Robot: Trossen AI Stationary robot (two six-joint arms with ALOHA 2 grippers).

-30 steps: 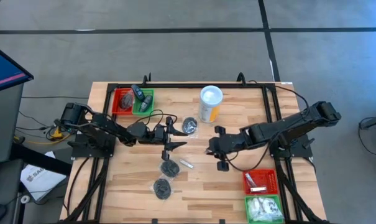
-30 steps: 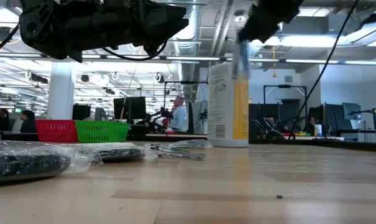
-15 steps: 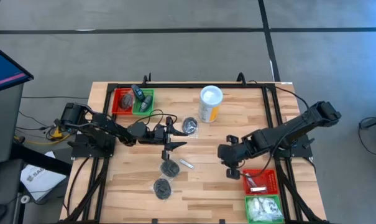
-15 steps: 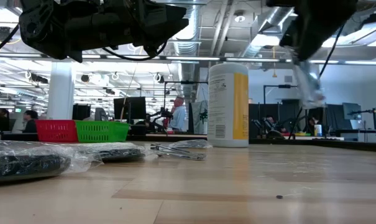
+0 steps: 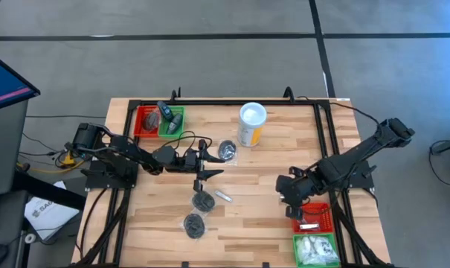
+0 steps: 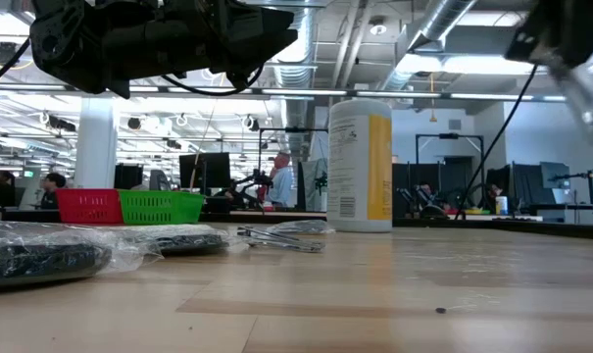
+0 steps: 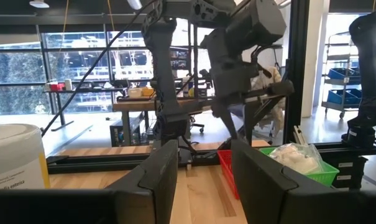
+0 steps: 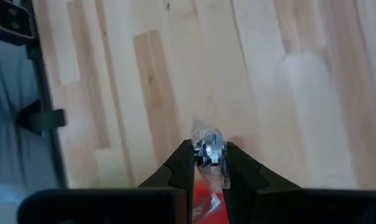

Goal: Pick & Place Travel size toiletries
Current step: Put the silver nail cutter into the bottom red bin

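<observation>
While pinching a wrapped silvery nail clipper, the right end effector (image 5: 294,195) hovers beside the red basket (image 5: 319,216), apparently ready to drop it; the left end effector (image 7: 200,180) waits spread mid-counter.

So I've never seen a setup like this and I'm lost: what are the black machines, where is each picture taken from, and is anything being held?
They are two robot arms at a wooden table. One picture looks straight down, one looks level across the tabletop, and two come from cameras on the wrists. The right gripper pinches a small silvery nail clipper near the red basket. The left gripper hangs open mid-table, holding nothing. Lying out are three wrapped dark pucks, another silvery nail clipper and a yellow canister. More baskets stand at the far left corner.
</observation>
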